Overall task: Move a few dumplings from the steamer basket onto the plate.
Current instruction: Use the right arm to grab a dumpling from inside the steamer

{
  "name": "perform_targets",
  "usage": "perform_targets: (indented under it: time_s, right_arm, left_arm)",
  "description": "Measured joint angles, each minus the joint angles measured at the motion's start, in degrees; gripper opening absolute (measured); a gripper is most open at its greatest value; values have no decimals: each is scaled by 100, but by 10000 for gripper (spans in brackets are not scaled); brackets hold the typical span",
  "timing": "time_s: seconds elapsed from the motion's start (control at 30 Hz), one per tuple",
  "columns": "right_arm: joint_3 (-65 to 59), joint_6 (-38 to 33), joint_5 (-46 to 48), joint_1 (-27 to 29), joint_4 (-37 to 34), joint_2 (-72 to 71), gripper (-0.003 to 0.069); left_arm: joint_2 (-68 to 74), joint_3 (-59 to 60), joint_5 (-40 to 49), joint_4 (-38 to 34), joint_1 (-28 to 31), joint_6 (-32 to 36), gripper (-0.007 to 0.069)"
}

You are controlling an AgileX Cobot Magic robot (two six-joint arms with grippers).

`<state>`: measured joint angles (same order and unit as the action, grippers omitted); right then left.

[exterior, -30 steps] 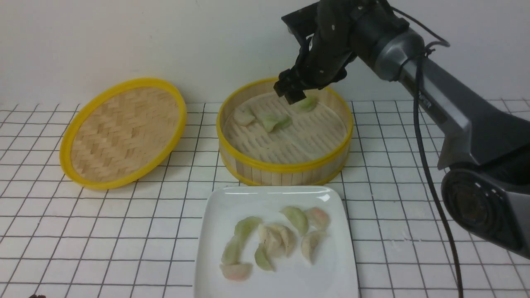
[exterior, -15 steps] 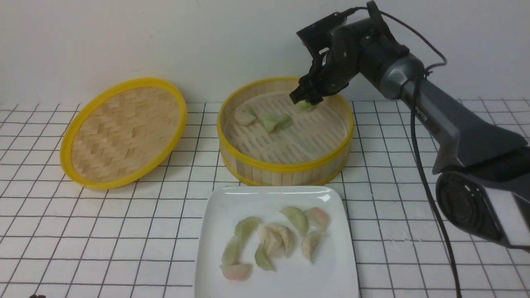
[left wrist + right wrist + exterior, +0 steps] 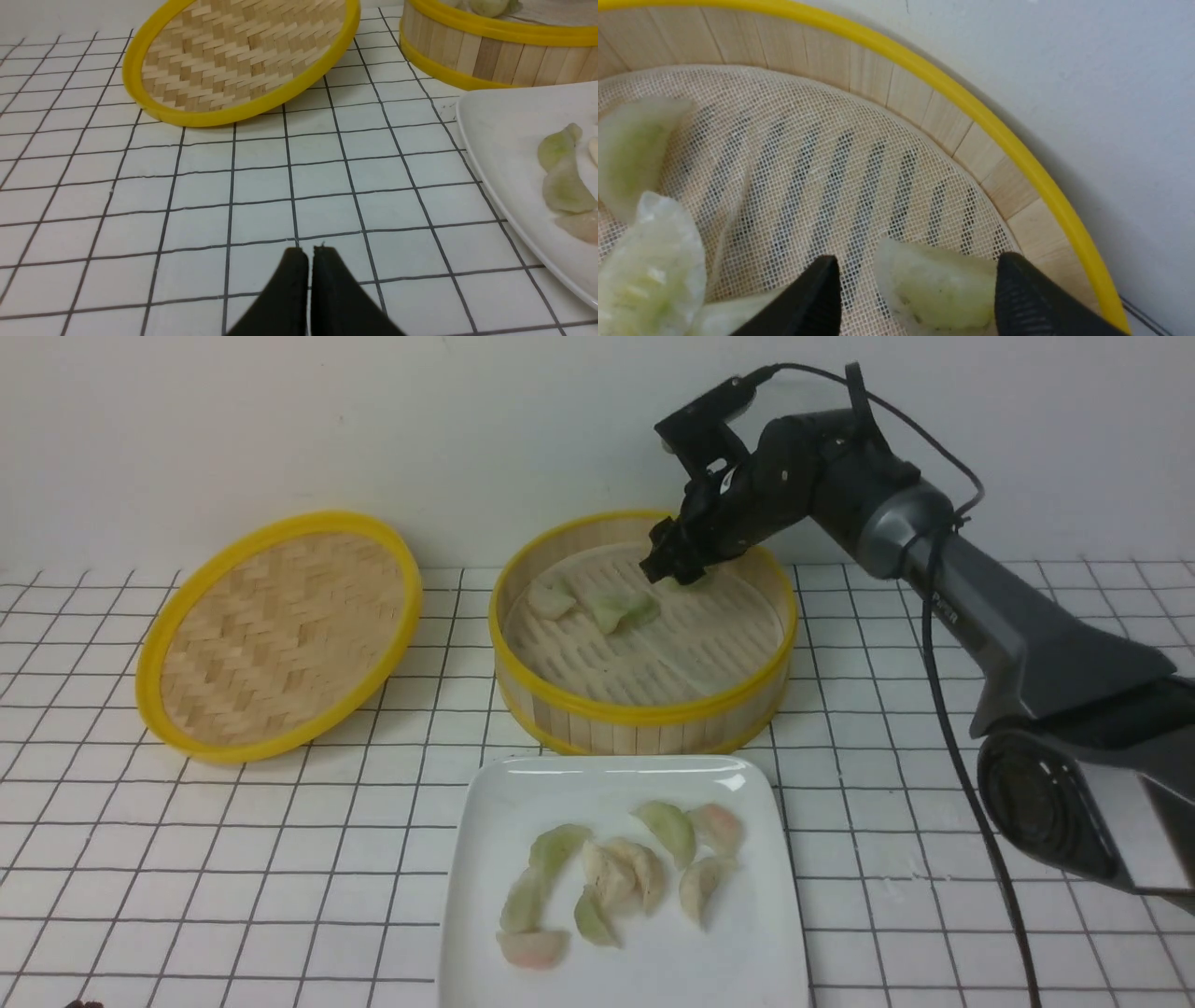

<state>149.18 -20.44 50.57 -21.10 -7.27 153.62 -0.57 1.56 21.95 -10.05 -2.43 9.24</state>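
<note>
Over at the far side of the round yellow-rimmed bamboo steamer basket [image 3: 644,717], the right gripper [image 3: 915,275] is down at the liner, jaws spread wide either side of a pale green crescent dumpling [image 3: 943,294], no grip yet. More dumplings [image 3: 621,611] lie to its left. A cluster sits on the glossy white square plate [image 3: 616,779], nearer. The left gripper [image 3: 308,254] is pinched together, holding nothing, above the gridded worktop [image 3: 210,186].
</note>
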Motion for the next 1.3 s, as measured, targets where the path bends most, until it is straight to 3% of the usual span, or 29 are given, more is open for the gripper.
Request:
perform_targets:
  time_s: [0.43, 0.5, 0.6, 0.63, 0.7, 0.8, 0.83, 0.93, 1.2, 1.3]
  right_arm:
    - [0, -18, -426, 0, 47, 228, 449]
    - [0, 24, -444, 0, 83, 248, 424]
    - [0, 240, -422, 5, 211, 248, 280]
    - [0, 252, -416, 5, 211, 248, 273]
    - [5, 376, -361, 5, 235, 236, 185]
    - [5, 398, -195, 5, 252, 166, 141]
    - [5, 404, -111, 5, 252, 122, 81]
    - [0, 436, 176, 5, 208, -65, 1]
    - [0, 357, 270, 5, 171, -425, -11]
    - [0, 69, 170, 5, 158, -348, 18]
  left_arm:
    - [0, 0, 0, 0, 0, 0, -6]
    - [0, 0, 0, 0, 0, 0, -6]
    - [0, 0, 0, 0, 0, 0, -6]
    - [0, 0, 0, 0, 0, 0, -6]
    - [0, 0, 0, 0, 0, 0, -6]
    - [0, 0, 0, 0, 0, 0, -6]
    - [0, 0, 0, 0, 0, 0, -6]
    - [0, 0, 0, 0, 0, 0, -6]
    - [0, 0, 0, 0, 0, 0, -6]
    - [0, 0, 0, 0, 0, 0, -6]
